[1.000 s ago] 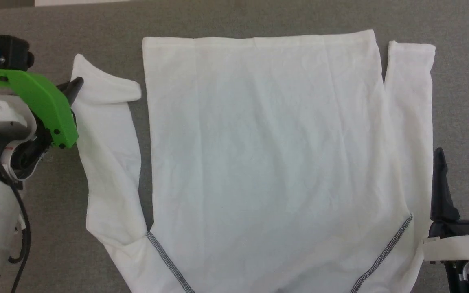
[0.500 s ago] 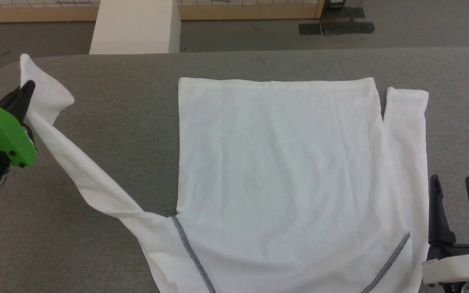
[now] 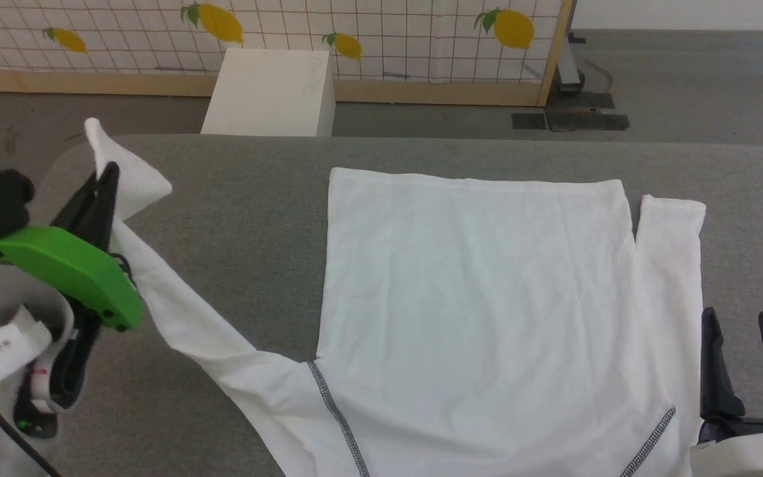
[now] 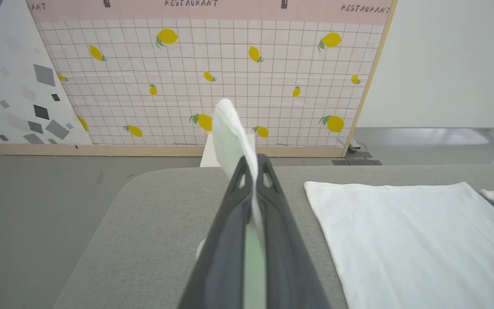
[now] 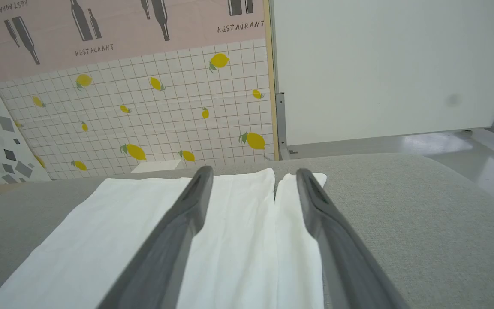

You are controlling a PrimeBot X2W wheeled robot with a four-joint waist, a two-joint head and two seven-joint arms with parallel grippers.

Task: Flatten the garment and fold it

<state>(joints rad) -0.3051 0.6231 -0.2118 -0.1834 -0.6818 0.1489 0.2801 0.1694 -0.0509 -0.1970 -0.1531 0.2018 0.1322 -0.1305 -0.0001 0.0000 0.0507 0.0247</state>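
Head view: at the left, the left gripper (image 3: 104, 179) is closed on the cuff of one sleeve of the garment (image 3: 481, 298), which stretches out diagonally from the shoulder. The garment's body lies flat in the middle of the grey table (image 3: 242, 199). At the right, the right gripper (image 3: 732, 321) has its fingers apart, holding nothing, just beside the other sleeve.
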